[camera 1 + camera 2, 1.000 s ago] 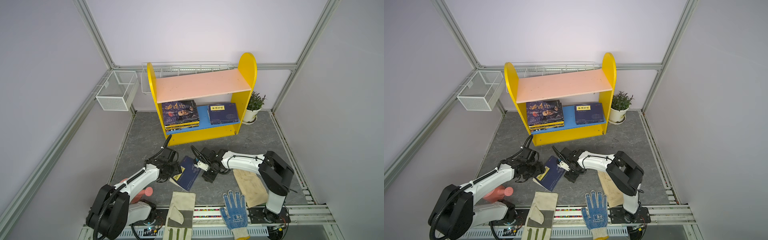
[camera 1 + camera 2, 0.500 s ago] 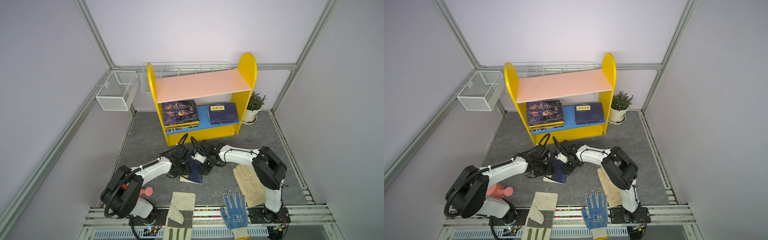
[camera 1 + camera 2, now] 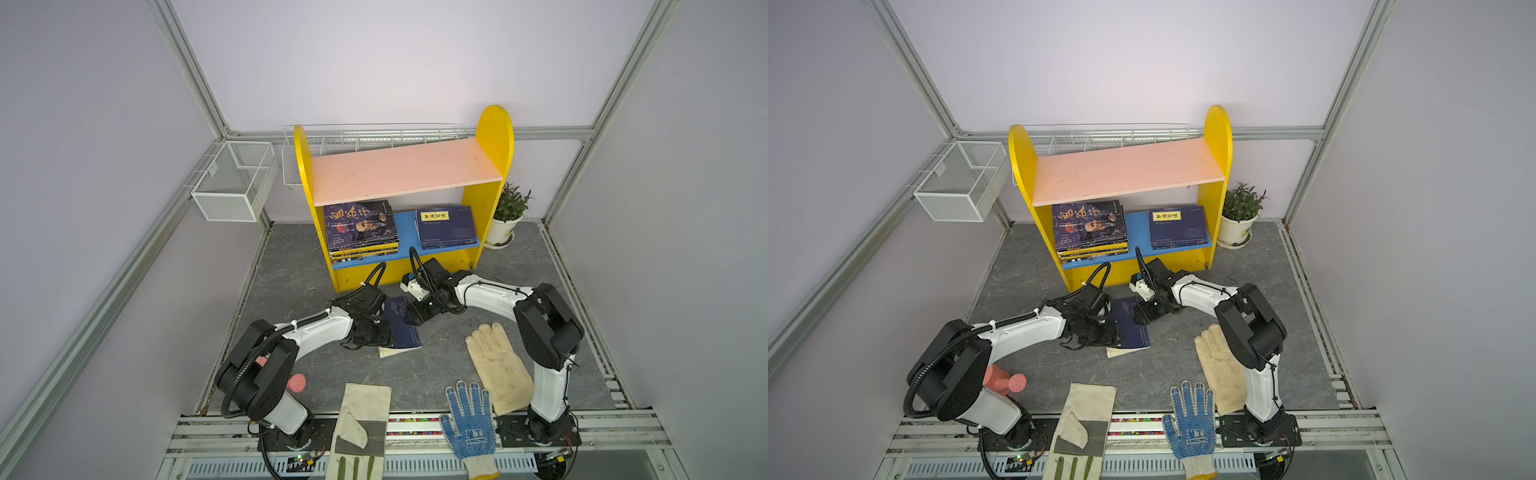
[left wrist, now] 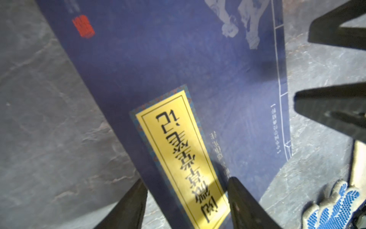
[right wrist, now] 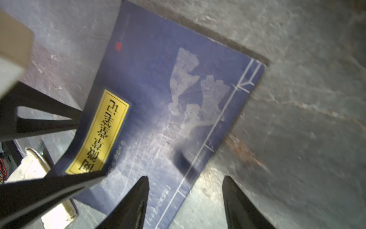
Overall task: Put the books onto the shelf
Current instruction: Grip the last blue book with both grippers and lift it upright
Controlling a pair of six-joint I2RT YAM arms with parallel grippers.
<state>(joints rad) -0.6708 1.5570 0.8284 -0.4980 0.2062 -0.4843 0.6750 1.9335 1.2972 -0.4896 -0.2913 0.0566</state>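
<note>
A navy book [image 3: 402, 322] with a yellow title label lies on the grey floor in front of the shelf [image 3: 407, 174], with a pale page edge [image 3: 392, 352] showing under it. My left gripper [image 3: 382, 334] is open at its label side; in the left wrist view the book's [image 4: 178, 79] edge runs between the fingers [image 4: 243, 206]. My right gripper [image 3: 415, 313] is open at the spine side, one finger [image 5: 134, 204] over the cover [image 5: 168, 99] and the other over the floor. More books, a dark stack [image 3: 359, 224] and a navy stack [image 3: 446, 226], rest on the blue lower board.
A cream glove [image 3: 496, 365], a blue-dotted glove [image 3: 471, 419] and a canvas glove [image 3: 361, 424] lie near the front rail. A pink watering can [image 3: 1007, 382] sits by the left arm's base. A potted plant [image 3: 507, 216] stands right of the shelf, and a wire basket [image 3: 232, 183] hangs on the left.
The left gripper has shifted right, the right gripper toward the shelf, and the navy book both right and toward the shelf. The left arm has stretched forward, and its jaws have narrowed a little.
</note>
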